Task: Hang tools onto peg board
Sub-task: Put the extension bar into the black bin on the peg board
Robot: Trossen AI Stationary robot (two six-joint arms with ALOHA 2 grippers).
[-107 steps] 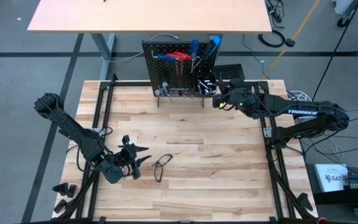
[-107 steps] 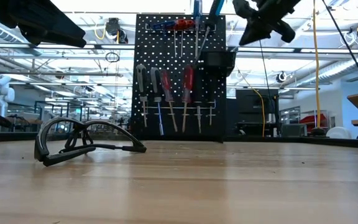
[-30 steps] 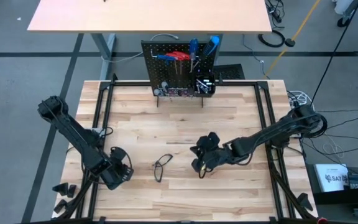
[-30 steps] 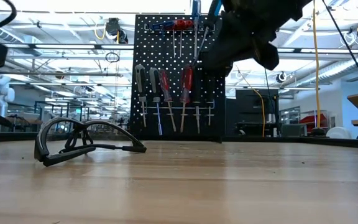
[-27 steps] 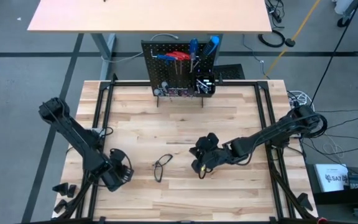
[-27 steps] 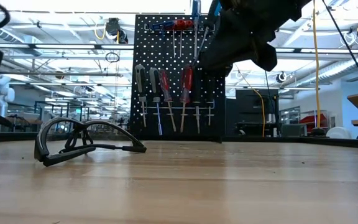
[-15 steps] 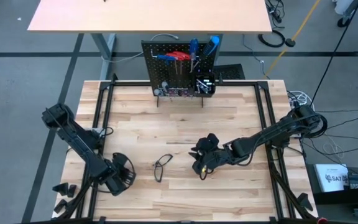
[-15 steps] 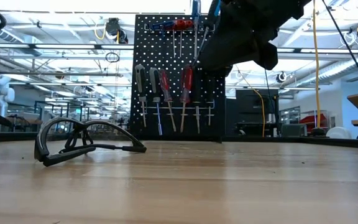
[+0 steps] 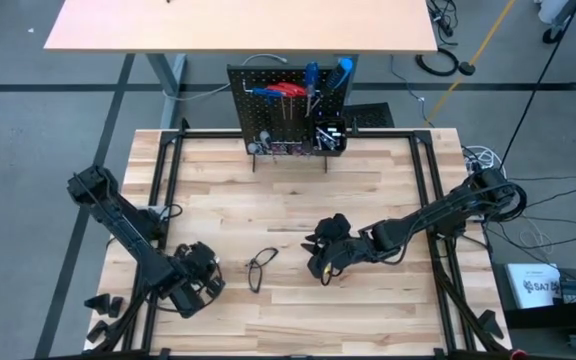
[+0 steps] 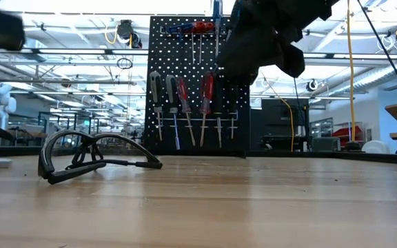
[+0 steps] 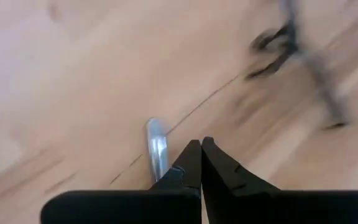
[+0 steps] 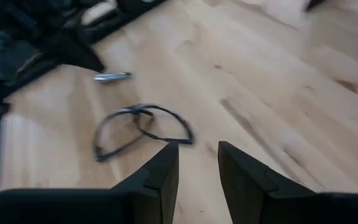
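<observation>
On the tabletop: glasses | left fingers closed, empty | right fingers narrowly apart

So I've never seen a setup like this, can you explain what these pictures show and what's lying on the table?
It's a robot with two dark arms at a wooden table. One picture looks down from above, one looks level across the tabletop, and two come from cameras on the wrists. At the far edge stands a black peg board with screwdrivers hanging on it. A pair of black glasses lies mid-table and a small silver bit lies nearer the left arm. The left gripper has its fingers shut and holds nothing. The right gripper, fingers apart and empty, hovers beside the glasses.
</observation>
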